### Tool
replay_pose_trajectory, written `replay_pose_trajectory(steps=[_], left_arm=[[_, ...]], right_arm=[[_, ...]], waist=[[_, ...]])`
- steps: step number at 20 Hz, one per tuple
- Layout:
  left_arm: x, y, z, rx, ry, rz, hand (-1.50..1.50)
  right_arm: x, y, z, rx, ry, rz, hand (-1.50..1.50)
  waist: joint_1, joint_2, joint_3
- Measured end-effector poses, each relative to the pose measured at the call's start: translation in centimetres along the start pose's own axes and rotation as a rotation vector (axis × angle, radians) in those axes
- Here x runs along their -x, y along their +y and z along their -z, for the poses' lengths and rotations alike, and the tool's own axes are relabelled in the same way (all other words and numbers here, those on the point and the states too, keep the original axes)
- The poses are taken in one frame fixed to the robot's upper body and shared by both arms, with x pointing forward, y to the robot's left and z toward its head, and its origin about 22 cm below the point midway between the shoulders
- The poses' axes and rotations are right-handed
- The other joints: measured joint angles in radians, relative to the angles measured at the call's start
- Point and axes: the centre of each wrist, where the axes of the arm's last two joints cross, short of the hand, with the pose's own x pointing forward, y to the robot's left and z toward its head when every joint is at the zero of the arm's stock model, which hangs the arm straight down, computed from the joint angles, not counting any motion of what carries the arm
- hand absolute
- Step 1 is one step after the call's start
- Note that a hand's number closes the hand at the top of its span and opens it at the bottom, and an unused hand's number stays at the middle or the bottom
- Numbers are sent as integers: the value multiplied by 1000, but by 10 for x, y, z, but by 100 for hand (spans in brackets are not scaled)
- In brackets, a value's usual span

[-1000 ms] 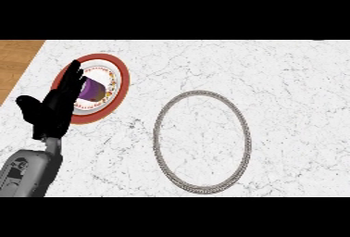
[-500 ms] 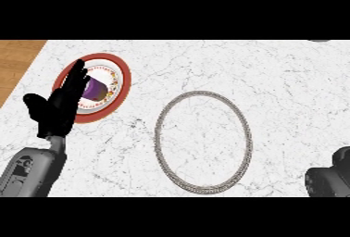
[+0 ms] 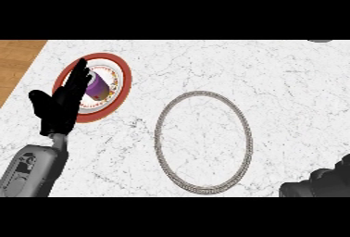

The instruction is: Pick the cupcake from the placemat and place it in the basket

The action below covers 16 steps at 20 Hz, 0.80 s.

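White marble counter (image 3: 273, 83). I see cupcake (image 3: 97, 86) on red-rimmed placemat (image 3: 121, 92), not picked. My left hand (image 3: 63, 102) over it, fingers straight, holding nothing. Right hand (image 3: 327, 183) low corner, fingers unclear. Basket (image 3: 161, 139) without cupcake; grasp, transfer, release left.

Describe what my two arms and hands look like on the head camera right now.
The left hand is matte black with long slim fingers and a thumb, mounted on a light grey forearm with darker recessed panels in its casing. Of the right hand, only a dark, blocky part shows at the lower right corner; its fingers cannot be made out. No cables are visible.
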Motion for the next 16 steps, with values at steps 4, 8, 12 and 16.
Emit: replay_pose_trajectory(steps=[4, 8, 12, 16], left_arm=[[2, -5, 1, -1, 4, -3, 0], [3, -5, 1, -1, 4, 0, 0], [3, -4, 2, 4, 7, 0, 0], [2, -7, 2, 8, 10, -3, 0]], right_arm=[[16, -8, 8, 25, 2, -61, 150], [29, -17, 14, 45, -6, -90, 150], [39, -26, 18, 49, -8, -91, 150], [43, -36, 21, 44, -9, -54, 150]], waist=[[1, 0, 0], [4, -1, 1], [8, -2, 2], [7, -4, 2]])
